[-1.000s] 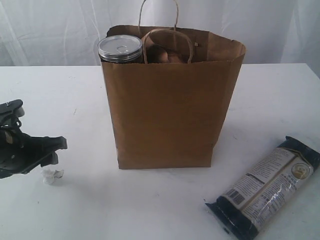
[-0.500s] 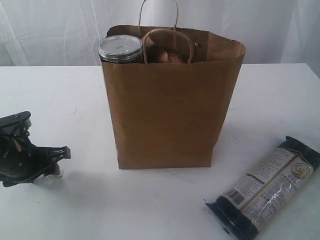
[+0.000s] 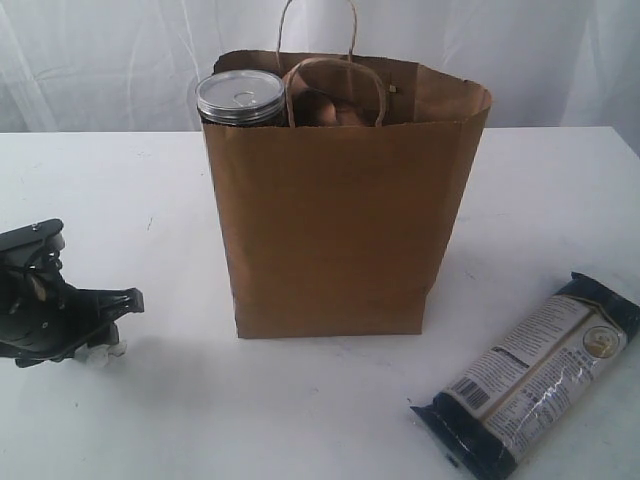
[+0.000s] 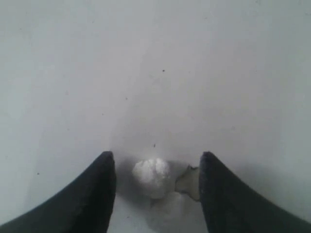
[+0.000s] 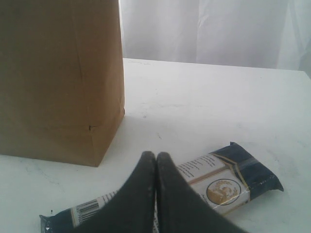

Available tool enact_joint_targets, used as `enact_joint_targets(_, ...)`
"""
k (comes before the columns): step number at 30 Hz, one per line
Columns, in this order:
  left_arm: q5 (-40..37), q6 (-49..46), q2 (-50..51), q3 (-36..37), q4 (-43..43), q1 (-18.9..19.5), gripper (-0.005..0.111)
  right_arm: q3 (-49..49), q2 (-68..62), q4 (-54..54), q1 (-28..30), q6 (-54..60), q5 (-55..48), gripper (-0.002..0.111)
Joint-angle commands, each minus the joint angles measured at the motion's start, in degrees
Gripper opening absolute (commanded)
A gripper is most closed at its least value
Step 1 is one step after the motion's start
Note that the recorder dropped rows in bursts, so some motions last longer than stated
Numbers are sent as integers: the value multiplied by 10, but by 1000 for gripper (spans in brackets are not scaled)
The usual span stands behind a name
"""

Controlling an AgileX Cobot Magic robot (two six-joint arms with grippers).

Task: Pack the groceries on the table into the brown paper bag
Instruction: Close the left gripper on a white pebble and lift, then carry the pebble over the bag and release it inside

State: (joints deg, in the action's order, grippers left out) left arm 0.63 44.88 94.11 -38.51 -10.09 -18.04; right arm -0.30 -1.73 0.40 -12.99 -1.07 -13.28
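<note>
Exterior: one brown paper bag (image 3: 340,210) stands upright mid-tabletop (image 3: 150,180). It is kraft-brown with two twisted loop handles. One silver pull-tab can (image 3: 240,97) pokes above the rim at the bag's left corner. One long dark-blue packet (image 3: 530,375) lies flat right of the bag, its print too small to read.

Left wrist: the left end effector (image 4: 156,158) is released, straddling one white crumpled lump (image 4: 151,175).

Right wrist: the right end effector (image 5: 156,160) is clenched, empty.

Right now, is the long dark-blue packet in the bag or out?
Out. The long dark-blue packet lies flat on the table beside the brown paper bag.
</note>
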Motion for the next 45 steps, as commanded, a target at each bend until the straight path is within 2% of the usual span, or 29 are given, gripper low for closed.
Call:
enact_joint_targets(1,-24,4,6,1,4,2,49,3,2,1,5,-2,1,0)
enact_joint_targets(7,-35,4,9,1,4,2,48,3,2,1,5,-2,1,0)
enact_joint_targets(15,-49,4,47,1,4,2,24,3,2,1,5,-2,1,0)
enact_joint_targets(19,-58,-6,46,-4,-5,2,24,3,2,0,5,-2,1,0)
enact_joint_targets(25,-140,-64,38,-33,-12,2,24,3,2,0,5,-2,1,0)
enact_joint_targets(28,-154,-79,13,-43,-15,2,21,3,2,0,5,-2,1,0)
enact_joint_targets(32,-142,-89,-58,-44,-15,2,0,3,2,0,5,-2,1,0)
enact_joint_targets(39,-122,-87,-208,-68,-15,2,0,3,2,0,5,-2,1,0)
enact_joint_targets(45,-131,-90,-324,-152,-15,-2,0,3,2,0,5,-2,1,0)
